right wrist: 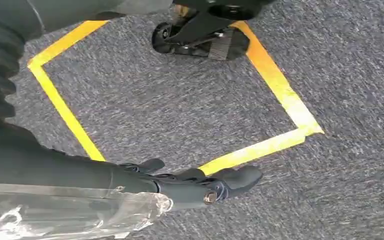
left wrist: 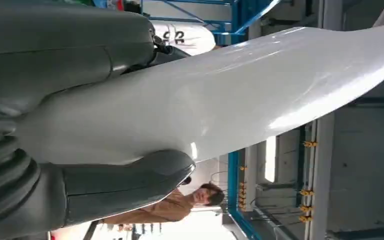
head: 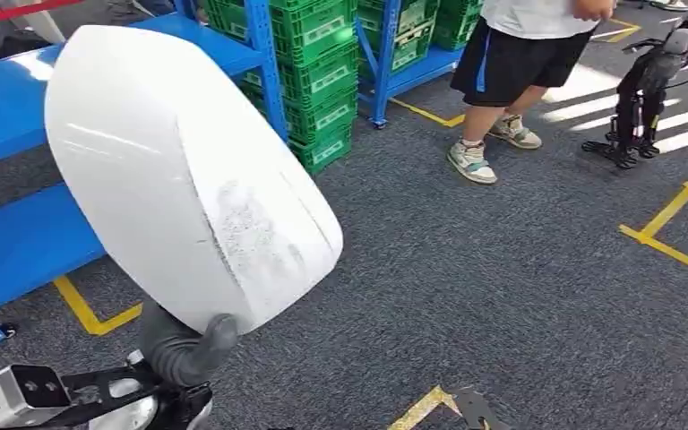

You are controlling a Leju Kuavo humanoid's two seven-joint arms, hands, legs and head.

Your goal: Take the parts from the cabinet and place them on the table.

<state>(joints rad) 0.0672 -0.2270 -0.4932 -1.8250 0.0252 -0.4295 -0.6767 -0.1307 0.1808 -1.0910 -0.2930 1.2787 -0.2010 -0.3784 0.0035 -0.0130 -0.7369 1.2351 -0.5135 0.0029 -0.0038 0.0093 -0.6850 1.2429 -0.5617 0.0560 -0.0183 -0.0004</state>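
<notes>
The robot's left hand (left wrist: 55, 150) is dark grey, with a fat smooth thumb and a ribbed cover like a bendy hose. Its right hand (right wrist: 180, 182) has thin dark fingers (right wrist: 240, 177) with a small brass screw near the tips.

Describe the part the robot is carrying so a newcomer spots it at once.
Start at the blue shelving on the left. In front of it, the left robot hand holds up a big white curved shell. The shell is white and glossy; the crates behind are green.
</notes>
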